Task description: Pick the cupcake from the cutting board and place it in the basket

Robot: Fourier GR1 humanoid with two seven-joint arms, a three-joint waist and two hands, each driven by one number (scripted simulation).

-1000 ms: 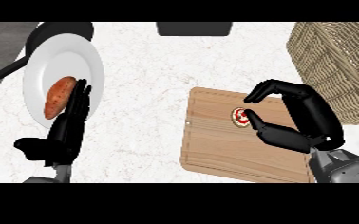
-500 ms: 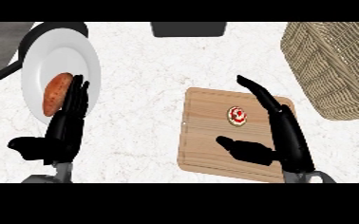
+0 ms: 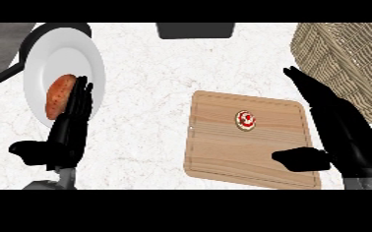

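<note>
Small round cupcake point(image 3: 245, 120) — white top, red swirl — on cutting board point(image 3: 251, 162); right hand point(image 3: 335, 128) spread open beside it

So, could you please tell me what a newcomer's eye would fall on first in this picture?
The small red-and-white cupcake sits alone on the wooden cutting board, right of centre, with the open right hand along the board's right edge. A woven basket fills the upper right corner. At left, a white plate holds a sweet potato, with the left hand resting open at its lower edge.
</note>
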